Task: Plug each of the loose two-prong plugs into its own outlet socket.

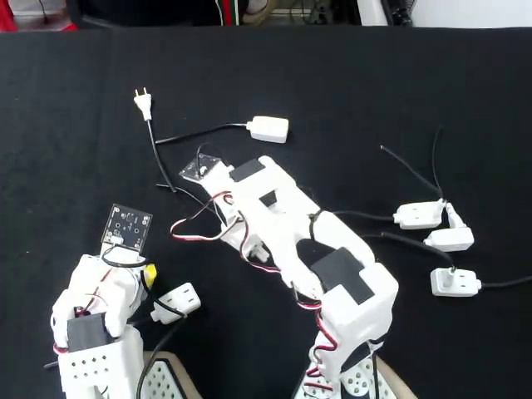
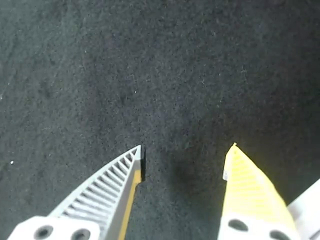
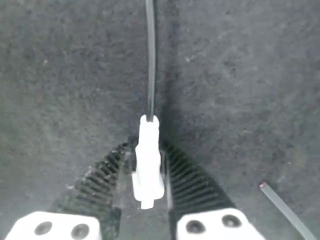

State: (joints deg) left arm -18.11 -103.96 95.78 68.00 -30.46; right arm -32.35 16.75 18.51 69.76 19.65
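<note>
1. Right wrist view: right gripper [image 3: 147,146] fingers clamped on white plug [image 3: 148,170]; its black cord [image 3: 150,60] runs off over black table [image 3: 250,75].
2. Left wrist view: left gripper [image 2: 186,146] fingers apart, nothing btwn them, above bare table.
3. High view: second plug [image 1: 142,100] lies loose, far left; far socket [image 1: 268,129] near centre; three sockets [image 1: 449,239] at right w/ cords; near socket [image 1: 179,299] beside left arm.

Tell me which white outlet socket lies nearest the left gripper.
The socket beside the left gripper, its holes facing up; another socket lies mid-table, and the cluster of three sits at the far right.
</note>
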